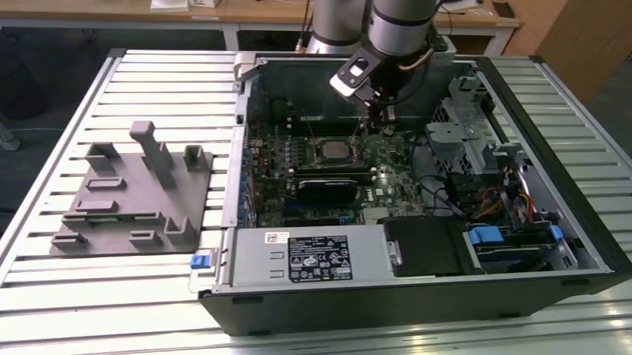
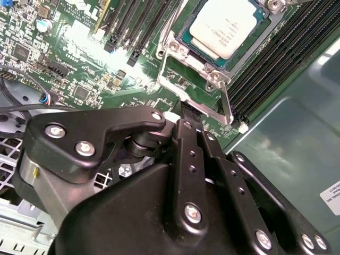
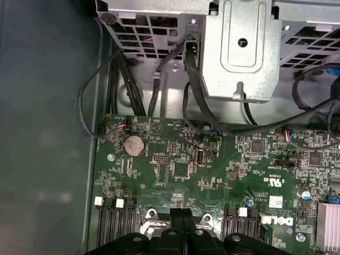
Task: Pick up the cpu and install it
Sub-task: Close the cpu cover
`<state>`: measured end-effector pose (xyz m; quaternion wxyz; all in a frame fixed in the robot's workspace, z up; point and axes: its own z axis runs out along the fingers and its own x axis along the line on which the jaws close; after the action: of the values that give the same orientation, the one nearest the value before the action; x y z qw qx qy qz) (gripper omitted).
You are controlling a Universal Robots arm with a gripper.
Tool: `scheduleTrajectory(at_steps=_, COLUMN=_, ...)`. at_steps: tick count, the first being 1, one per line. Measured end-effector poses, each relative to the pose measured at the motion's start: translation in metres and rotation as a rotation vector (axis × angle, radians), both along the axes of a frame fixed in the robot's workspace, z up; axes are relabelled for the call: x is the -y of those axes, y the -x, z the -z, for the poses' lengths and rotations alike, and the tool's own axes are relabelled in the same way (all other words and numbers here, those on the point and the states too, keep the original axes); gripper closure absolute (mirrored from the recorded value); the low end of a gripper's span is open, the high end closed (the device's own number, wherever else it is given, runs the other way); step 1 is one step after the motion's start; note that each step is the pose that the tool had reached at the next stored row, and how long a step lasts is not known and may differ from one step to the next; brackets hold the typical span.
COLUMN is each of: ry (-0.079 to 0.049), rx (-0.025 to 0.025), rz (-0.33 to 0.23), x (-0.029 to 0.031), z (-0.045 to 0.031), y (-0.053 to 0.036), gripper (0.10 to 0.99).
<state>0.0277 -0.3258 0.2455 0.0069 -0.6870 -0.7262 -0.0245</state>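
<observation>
Carrying everything: the slatted worktop; a grey tray lies on it towards the exterior view's left, well apart from the work
Enclosure: the computer case lies on its side with the panel off, interior facing up
Arm: the arm comes down steeply into the case from its far edge, wrist tilted towards the board; it stands near the case wall and the drive cage
Board: the motherboard covers the case floor; loose cables hang just beside the wrist's path
Hand: the hand has its fingers pressed together with nothing between them; in the second wrist view the tips sit low at the edge of the socket, just beside the lever; whether they touch metal I cannot tell
Cpu: the cpu lies flat in the socket, pale top up, apart from the hand and not held
Risk, as I judge it: a closed tip sliding off the frame could strike the cpu or scrape the board; uneven pressing could shift the chip and bend contacts beneath it; a wrist swing could snag the cables or knock the cage
</observation>
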Motion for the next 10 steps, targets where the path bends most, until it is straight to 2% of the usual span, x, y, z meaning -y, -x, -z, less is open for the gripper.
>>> scheduleTrajectory(at_steps=10, ry=0.000, rx=0.0000, rz=0.000, x=0.0000, z=0.0026, y=0.0062, gripper=0.980)
